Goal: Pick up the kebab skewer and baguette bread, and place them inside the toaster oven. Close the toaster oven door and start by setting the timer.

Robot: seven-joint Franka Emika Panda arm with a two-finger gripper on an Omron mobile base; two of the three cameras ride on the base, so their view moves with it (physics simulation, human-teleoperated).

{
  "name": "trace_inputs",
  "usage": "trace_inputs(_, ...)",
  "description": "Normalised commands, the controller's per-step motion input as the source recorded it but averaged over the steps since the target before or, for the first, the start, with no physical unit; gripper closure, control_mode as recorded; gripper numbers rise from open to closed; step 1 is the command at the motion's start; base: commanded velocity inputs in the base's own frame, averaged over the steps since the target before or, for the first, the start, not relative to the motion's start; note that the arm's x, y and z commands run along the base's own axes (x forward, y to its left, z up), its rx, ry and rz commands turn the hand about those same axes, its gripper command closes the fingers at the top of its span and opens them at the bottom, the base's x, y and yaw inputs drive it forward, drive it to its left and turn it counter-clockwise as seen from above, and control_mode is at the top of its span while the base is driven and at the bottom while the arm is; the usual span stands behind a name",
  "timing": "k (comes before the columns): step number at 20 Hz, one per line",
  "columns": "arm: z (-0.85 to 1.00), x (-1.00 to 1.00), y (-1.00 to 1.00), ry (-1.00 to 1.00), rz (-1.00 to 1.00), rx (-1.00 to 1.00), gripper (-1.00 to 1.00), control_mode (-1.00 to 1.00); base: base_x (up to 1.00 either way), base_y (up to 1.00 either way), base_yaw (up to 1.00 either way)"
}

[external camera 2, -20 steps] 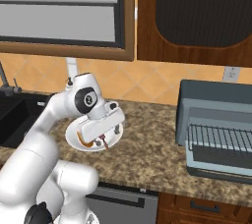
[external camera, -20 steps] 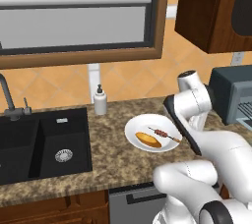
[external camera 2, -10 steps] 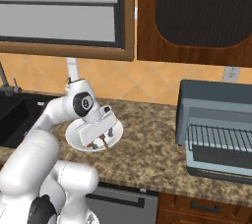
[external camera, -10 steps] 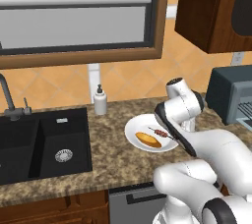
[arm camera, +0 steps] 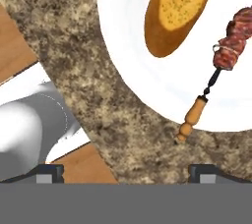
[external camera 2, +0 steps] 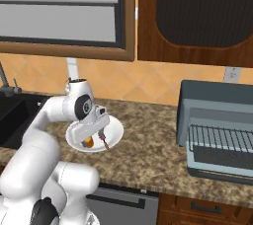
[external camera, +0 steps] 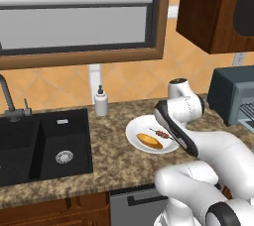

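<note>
While the fingers (arm camera: 126, 171) are hovering spread wide and empty above the granite counter (arm camera: 64, 31), nothing is being held yet. Going left to right in the hand view, the white plate (arm camera: 123, 31) is carrying the baguette bread (arm camera: 177, 9), and beside it the kebab skewer (arm camera: 216, 73) is lying with its meat chunks on the plate and its turned wooden handle poking over the rim toward the counter. The bread is probably light and crusty, easy to pinch across its width. The skewer is likely light, thin and prone to rolling; the handle or the meat looks like the best hold. Farther right in the right base view, the toaster oven (external camera 2: 217, 130) is standing with its rack showing.
</note>
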Motion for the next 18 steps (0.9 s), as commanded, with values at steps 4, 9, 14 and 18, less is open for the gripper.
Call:
trace_inputs(4, -0.06, 0.37, 0.68, -0.18, -0.24, 0.08, -1.0, -1.0, 0.0, 0.0, 0.0)
trace_inputs(9, -0.06, 0.48, 0.51, -0.12, -0.23, 0.11, -1.0, -1.0, 0.0, 0.0, 0.0)
trace_inputs(14, -0.09, 0.42, 0.32, -0.03, -0.18, 0.13, -1.0, -1.0, 0.0, 0.0, 0.0)
trace_inputs(18, -0.13, 0.16, 0.0, 0.0, -0.07, 0.08, -1.0, -1.0, 0.0, 0.0, 0.0)
